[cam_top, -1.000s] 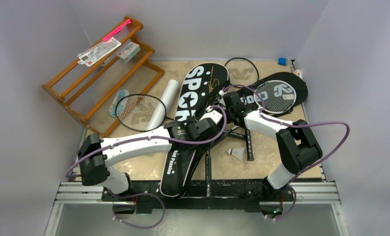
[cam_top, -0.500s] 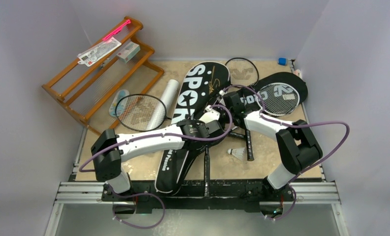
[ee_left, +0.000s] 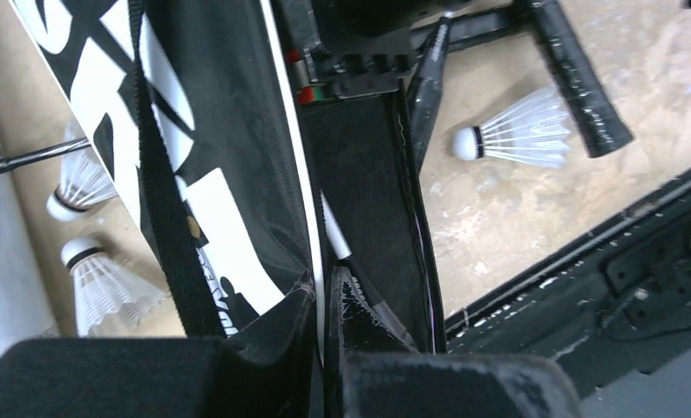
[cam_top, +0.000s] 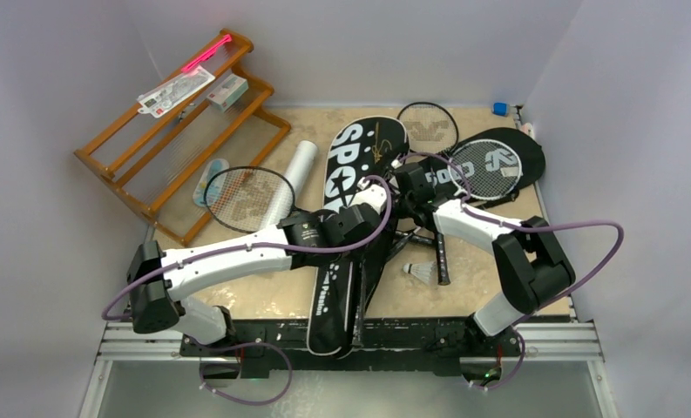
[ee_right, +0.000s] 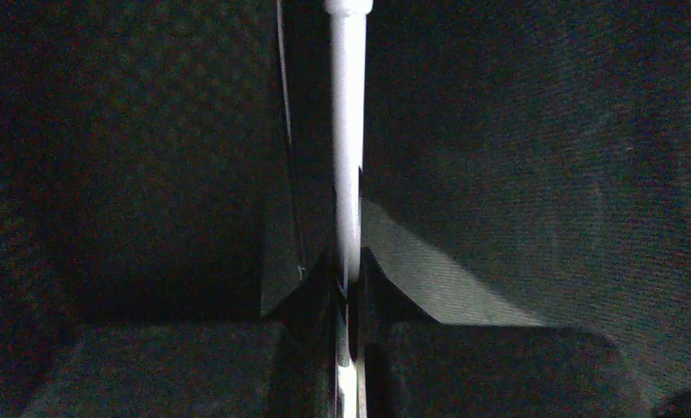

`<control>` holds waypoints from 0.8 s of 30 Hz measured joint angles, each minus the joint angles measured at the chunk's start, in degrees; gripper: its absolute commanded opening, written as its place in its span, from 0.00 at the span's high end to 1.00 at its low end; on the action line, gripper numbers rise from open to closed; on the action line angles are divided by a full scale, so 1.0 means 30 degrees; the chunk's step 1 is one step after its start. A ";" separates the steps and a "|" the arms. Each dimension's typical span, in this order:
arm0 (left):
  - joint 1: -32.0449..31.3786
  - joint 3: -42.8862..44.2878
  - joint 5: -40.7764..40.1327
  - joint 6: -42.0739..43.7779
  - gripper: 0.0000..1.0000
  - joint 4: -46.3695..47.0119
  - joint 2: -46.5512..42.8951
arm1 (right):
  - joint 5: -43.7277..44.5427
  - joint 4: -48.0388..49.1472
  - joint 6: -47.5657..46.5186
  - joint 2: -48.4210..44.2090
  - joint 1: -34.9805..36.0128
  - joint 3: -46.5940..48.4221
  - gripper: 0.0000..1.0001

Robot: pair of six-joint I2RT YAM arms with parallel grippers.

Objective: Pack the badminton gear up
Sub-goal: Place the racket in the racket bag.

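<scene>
Pinching the black bag at its seam, the left tool is closed tight on the fabric. A gap shows there between the lettered panel and the plain panel under it. The bag lies mid-counter with its long axis running almost 12 to 6 o'clock: the wide lettered head is toward 12 and the narrow end reaches over the near edge at 6. The right tool is clamped on a thin pale racket shaft with dark cloth all around it, so the shaft appears to be partly inside the bag. It runs straight ahead of the tool; neither head nor handle shows in that wrist view, so I cannot tell which end leads. From above, the right tool sits just beside the left one, at about 1 o'clock from it, both over the bag's middle. The coming move likely turns on lining the shaft up with the bag's long axis while the left arm holds the opening. A shuttlecock rests at 4 o'clock from the bag's middle, near a black handle pointing to 6. A second bag carrying a racket lies at 2 o'clock, and the white tube lies at 10, just beside the first bag.
</scene>
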 measured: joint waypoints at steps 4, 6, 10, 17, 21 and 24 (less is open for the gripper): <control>0.0117 -0.0488 0.1290 0.0284 1.00 0.1217 -0.0452 | 0.0015 0.0131 0.0554 0.0015 0.0109 0.0000 1.00; 0.0211 -0.0838 0.1836 0.0423 1.00 0.1756 -0.0452 | 0.0117 0.0131 0.0721 0.0022 0.0131 0.0000 1.00; 0.0379 -0.1647 0.2616 0.0765 1.00 0.2790 -0.0838 | 0.0423 0.0262 0.0816 0.0044 0.0168 -0.0146 1.00; 0.0597 -0.2186 0.3745 0.1122 1.00 0.3519 -0.1785 | 0.0561 0.0291 0.0874 0.0073 0.0437 -0.0197 1.00; 0.0794 -0.2601 0.4568 0.1209 1.00 0.4255 -0.2193 | 0.0721 0.0342 0.0911 0.0073 0.0605 -0.0219 1.00; 0.1078 -0.3279 0.5187 0.1078 1.00 0.5064 -0.2674 | 0.1035 0.0481 0.1013 0.0073 0.0780 -0.0328 1.00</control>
